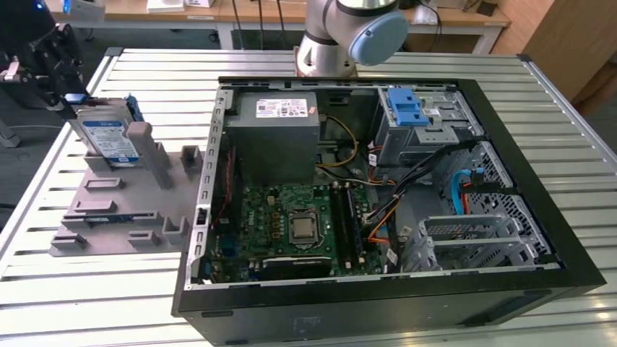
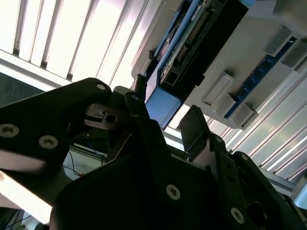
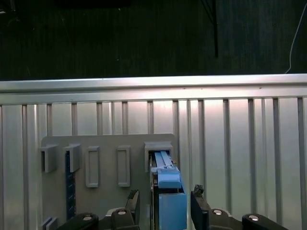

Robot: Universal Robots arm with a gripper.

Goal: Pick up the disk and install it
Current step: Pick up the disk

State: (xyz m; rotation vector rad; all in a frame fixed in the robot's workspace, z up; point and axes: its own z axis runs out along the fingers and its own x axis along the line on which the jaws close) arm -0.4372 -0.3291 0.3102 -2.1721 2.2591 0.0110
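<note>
My claw (image 3: pixel 165 203), first wrist view: released, fingers (image 3: pixel 199 206) flanking the disk (image 3: pixel 170 189), a gap on each side. In the exterior view the disk stands on edge in the grey fixture (image 1: pixel 115 210), at ten o'clock of the computer case (image 1: pixel 386 311). Judgement: centre on the blue caddy, then clench evenly; a skewed grip could jam it.

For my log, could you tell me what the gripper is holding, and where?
Nothing: the open gripper straddles the disk at its blue caddy end, apparently without contact.
</note>
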